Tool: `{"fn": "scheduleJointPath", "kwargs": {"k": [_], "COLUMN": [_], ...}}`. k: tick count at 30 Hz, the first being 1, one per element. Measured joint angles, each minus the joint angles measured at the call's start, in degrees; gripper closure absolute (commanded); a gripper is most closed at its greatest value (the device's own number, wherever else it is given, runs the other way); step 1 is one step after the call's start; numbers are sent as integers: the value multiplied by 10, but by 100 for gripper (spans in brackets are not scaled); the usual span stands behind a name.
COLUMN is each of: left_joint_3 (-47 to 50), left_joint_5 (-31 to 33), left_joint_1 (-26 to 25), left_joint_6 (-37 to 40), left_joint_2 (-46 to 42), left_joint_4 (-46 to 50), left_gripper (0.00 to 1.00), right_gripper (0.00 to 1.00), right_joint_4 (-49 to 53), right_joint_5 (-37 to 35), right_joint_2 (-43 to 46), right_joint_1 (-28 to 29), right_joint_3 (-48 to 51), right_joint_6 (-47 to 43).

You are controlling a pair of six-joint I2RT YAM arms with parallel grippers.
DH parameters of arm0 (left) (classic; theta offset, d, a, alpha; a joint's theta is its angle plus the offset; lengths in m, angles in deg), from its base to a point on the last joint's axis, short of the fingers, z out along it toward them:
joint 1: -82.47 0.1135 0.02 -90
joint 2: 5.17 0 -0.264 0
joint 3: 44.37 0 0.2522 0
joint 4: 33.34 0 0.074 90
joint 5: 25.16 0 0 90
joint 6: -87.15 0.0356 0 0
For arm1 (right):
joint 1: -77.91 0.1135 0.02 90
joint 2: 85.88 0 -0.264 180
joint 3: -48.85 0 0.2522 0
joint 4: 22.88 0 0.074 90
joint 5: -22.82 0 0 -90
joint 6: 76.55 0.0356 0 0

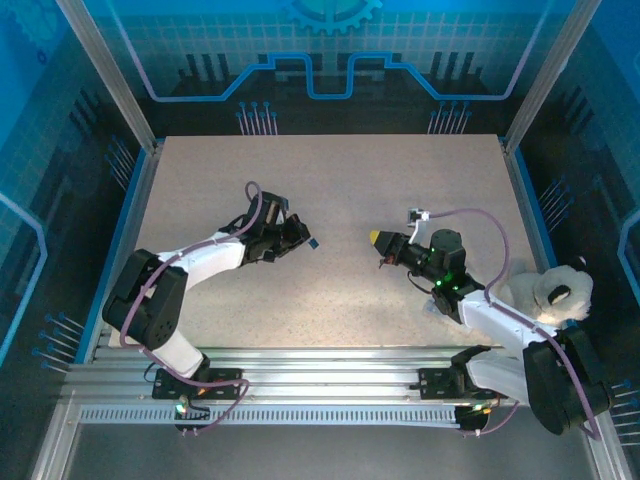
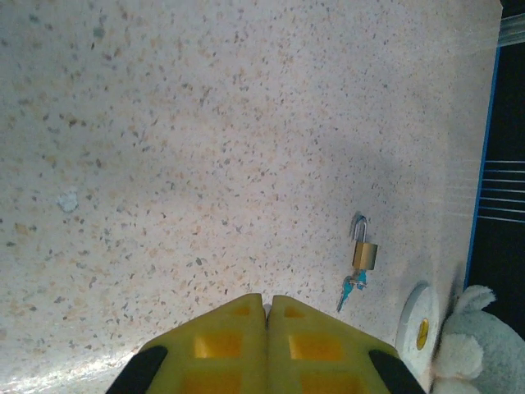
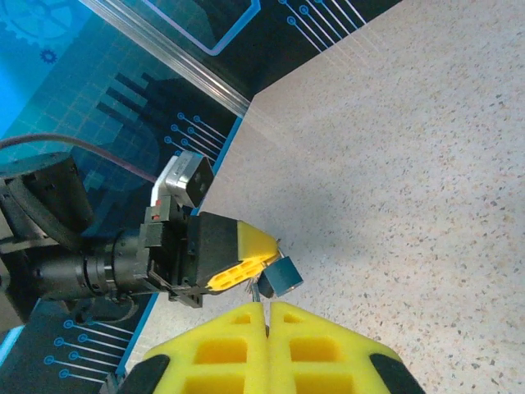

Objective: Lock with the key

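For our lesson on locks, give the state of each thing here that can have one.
Brass padlock with silver shackle: shackle open, lying on the speckled beige table.
Teal-headed keys: lying at the padlock's base, unheld.
Left gripper: shut on the small blue-headed key.
Right gripper: shut, holding nothing visible.

top: overhead, whole table (image 1: 330, 290) | wrists: low, close, facing each other across it

No words, numbers or brand names are showing legibly on anything here; the one sign-like mark is a pale blue gear emblem (image 1: 331, 11) sitting at the top middle of the far blue wall panel (image 1: 200, 50), with printed circuit-style lines (image 1: 240, 85) running out left and right below it
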State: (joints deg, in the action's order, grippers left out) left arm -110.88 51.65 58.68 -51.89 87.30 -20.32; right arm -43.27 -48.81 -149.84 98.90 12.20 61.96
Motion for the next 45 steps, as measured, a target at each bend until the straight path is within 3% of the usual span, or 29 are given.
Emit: {"fn": "scheduleJointPath", "kwargs": {"k": [11,25,45], "left_joint_3": [-130,-253,-334], "left_joint_5": [-47,-58,-63], "left_joint_1": [15,16,23], "left_joint_6": [84,162,204], "left_joint_2": [111,212,289], "left_joint_4": [102,199,268], "left_gripper": [100,100,100], "right_gripper": [100,100,100], "right_joint_4": [3,12,15], "right_joint_5": [-2,-4,-11], "right_joint_2": [0,0,0], "right_joint_1": [4,12,20], "right_joint_3": [-1,-7,-11], "right_joint_6": [-8,-17,-23]}}
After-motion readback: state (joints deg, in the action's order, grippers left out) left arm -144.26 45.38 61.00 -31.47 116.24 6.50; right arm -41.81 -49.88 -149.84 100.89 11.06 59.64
